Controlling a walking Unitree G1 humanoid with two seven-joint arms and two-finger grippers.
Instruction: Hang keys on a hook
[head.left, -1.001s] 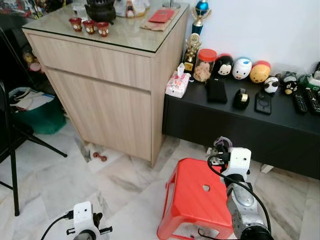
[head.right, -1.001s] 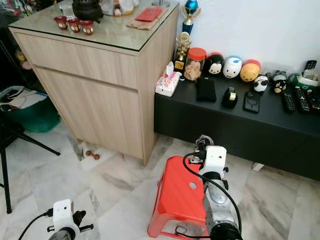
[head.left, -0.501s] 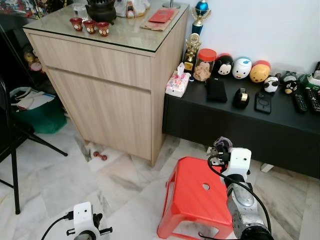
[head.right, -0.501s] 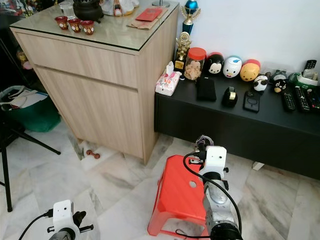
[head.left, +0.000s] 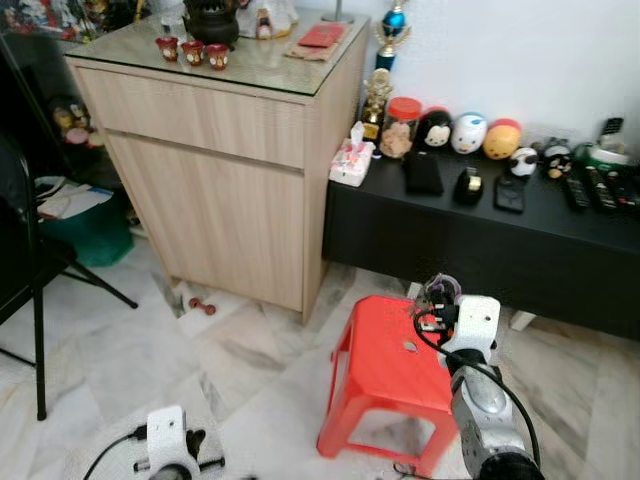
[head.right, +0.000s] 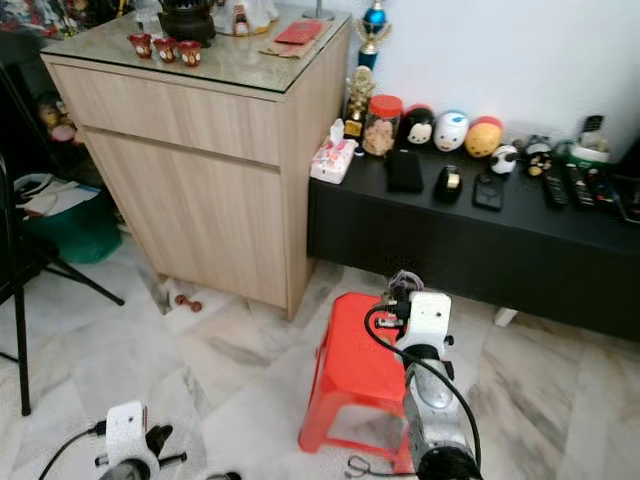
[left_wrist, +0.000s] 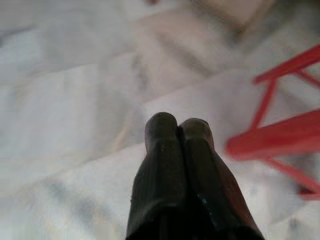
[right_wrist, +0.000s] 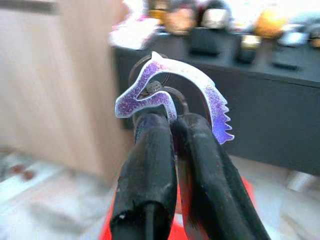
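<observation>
My right gripper (right_wrist: 172, 120) is shut on the keys (right_wrist: 170, 95), a metal ring with a purple-and-white curved charm that sticks up past the fingertips. In the head views the right gripper (head.left: 437, 297) is raised above the red plastic stool (head.left: 385, 375), with the keys (head.left: 440, 289) at its tip. My left gripper (left_wrist: 177, 127) hangs low over the marble floor, its fingers pressed together with nothing between them; its wrist (head.left: 168, 455) shows at the bottom of the left eye view. No hook can be made out.
A light wood cabinet (head.left: 215, 170) with a glass top stands ahead on the left. A low black TV bench (head.left: 480, 240) holds toys, a jar, remotes and a tissue pack. A black folding chair and green bin (head.left: 85, 225) are at the left.
The camera has pulled back and tilted a little, so cabinet and bench sit farther off and more of the stool's legs show. The right gripper still holds the keys above the stool.
</observation>
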